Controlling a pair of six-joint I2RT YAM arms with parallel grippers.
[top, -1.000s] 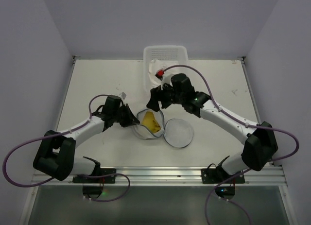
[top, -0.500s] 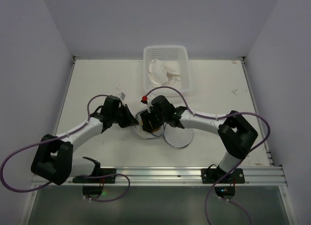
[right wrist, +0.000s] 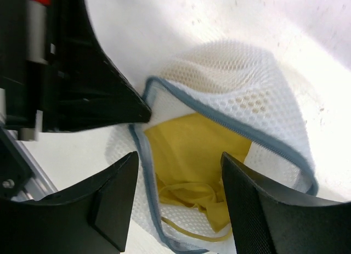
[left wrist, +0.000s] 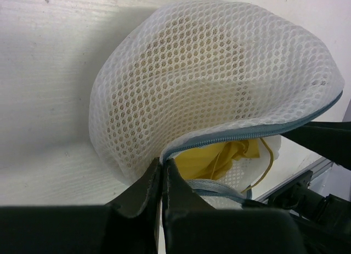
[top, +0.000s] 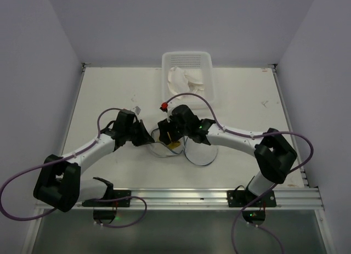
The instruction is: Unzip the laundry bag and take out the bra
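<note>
The laundry bag is a round white mesh pouch with a grey-blue zip rim, lying unzipped at the table's middle. Its flat round lid lies open to the right. A yellow bra sits inside, also visible in the left wrist view. My left gripper is shut on the bag's zip rim and holds the mouth up. My right gripper is open, its fingers straddling the opening just above the bra. In the top view both grippers meet at the bag.
A rectangular white plastic basket with white cloth in it stands at the back middle of the table. The table's metal front rail runs along the near edge.
My right arm swung down and left from near the basket to the bag's opening. The left gripper kept its hold on the rim and shifted slightly.
</note>
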